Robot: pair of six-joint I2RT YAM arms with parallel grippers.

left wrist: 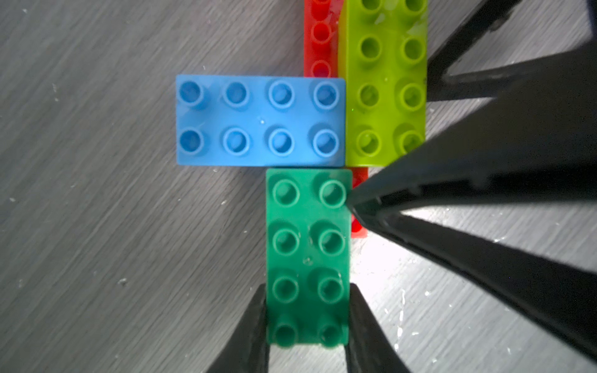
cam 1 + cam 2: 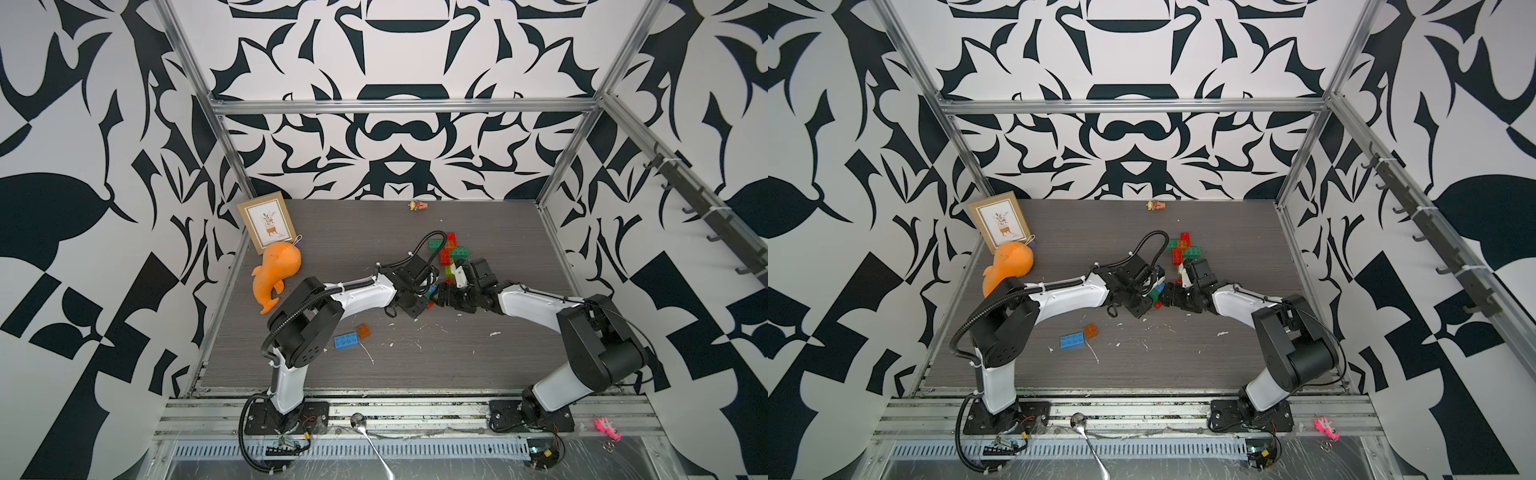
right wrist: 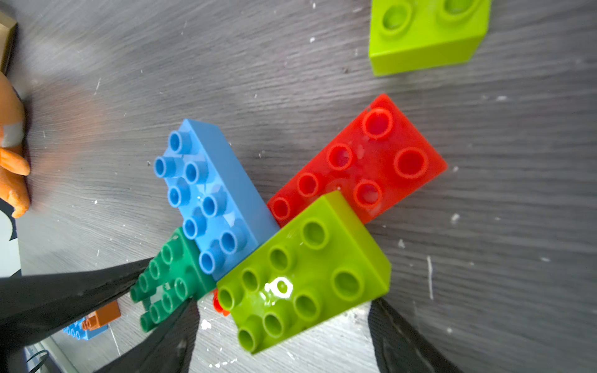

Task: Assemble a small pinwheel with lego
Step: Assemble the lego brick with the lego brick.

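Note:
Near the table's middle a lego cluster (image 2: 433, 292) lies between my two grippers. In the left wrist view a dark green brick (image 1: 308, 239), a blue brick (image 1: 260, 119) and a lime brick (image 1: 386, 80) sit studs up on a red brick (image 1: 319, 35). My left gripper (image 1: 307, 290) is shut on the green brick's end. My right gripper (image 3: 284, 302) stands open, straddling the lime brick (image 3: 303, 274) with one finger against its side. One of its fingers (image 1: 484, 181) touches the green brick's side. The red brick (image 3: 371, 161) juts out beyond the lime one.
Loose bricks are piled at the back right (image 2: 451, 249), a second lime brick (image 3: 426, 35) among them. A blue brick (image 2: 347, 341) and an orange one (image 2: 363, 331) lie front left. An orange plush whale (image 2: 276, 274) and a framed picture (image 2: 267, 224) stand far left.

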